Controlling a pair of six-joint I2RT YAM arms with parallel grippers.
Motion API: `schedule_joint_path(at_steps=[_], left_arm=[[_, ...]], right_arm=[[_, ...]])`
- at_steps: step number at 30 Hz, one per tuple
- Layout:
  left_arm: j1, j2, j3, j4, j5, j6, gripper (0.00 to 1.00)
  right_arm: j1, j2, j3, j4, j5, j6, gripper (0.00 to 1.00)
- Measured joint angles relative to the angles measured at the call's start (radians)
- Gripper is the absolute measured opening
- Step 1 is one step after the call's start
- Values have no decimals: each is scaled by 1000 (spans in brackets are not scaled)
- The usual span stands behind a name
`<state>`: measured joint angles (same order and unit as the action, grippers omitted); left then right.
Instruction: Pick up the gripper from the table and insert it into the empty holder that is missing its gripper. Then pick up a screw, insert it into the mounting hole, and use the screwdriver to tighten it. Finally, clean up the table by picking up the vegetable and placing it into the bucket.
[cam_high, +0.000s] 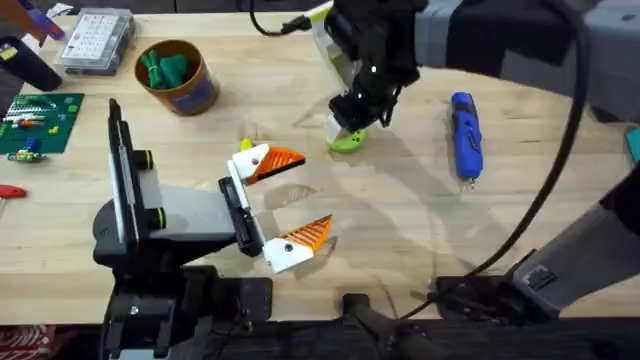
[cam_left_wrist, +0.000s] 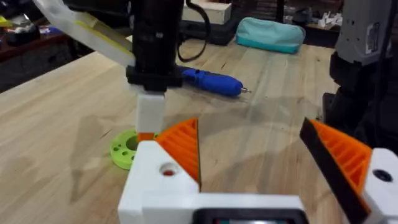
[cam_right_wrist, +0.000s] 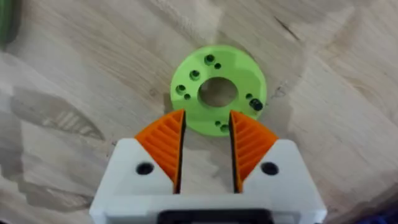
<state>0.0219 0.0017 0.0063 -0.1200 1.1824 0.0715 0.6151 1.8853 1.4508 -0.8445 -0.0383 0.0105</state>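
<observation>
**Right gripper poised over the lime-green ring, left gripper spread wide**

The right gripper (cam_right_wrist: 205, 146) pointed down at the table (cam_high: 400, 210), its orange ribbed pads (cam_right_wrist: 163, 144) set a narrow gap apart with nothing between them. Their tips sat at the near rim of the lime-green flat ring (cam_right_wrist: 219, 88), which lay flat on the wood with its centre hole and small screw holes showing. In the overhead view the right arm reached across from the lower right, its gripper (cam_high: 353, 122) over the ring (cam_high: 347, 141).

The left gripper (cam_high: 285, 200) was held raised near the table's middle, its two fingers spread wide and empty. From the left wrist view the ring (cam_left_wrist: 126, 148) lay just past the left finger (cam_left_wrist: 180, 149).

The screwdriver (cam_high: 465, 135) lay on the table to the right of the ring, well apart from both grippers, with its metal bit toward the near edge. The bucket (cam_high: 178, 78) stood toward the far left, and the vegetable (cam_high: 163, 68) sat inside it. A clear compartment box (cam_high: 97, 40) lay just beyond the bucket, and a green circuit board (cam_high: 38, 122) rested at the left edge
</observation>
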Motion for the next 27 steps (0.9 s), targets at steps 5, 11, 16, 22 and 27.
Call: schedule_joint_path(at_steps=[5, 11, 16, 22, 27], left_arm=[[0, 0, 0, 0, 0, 0, 986], [0, 0, 0, 0, 0, 0, 986], [0, 0, 0, 0, 0, 0, 986], [0, 0, 0, 0, 0, 0, 986], [0, 0, 0, 0, 0, 0, 986]], right_arm=[[-1, 0, 69, -60, 15, -13, 411], [-26, 0, 84, -71, 41, -15, 411], [-65, 0, 84, -75, 43, -15, 411], [-100, 0, 84, -86, 45, -15, 411], [-101, 0, 84, -97, 37, -15, 411]])
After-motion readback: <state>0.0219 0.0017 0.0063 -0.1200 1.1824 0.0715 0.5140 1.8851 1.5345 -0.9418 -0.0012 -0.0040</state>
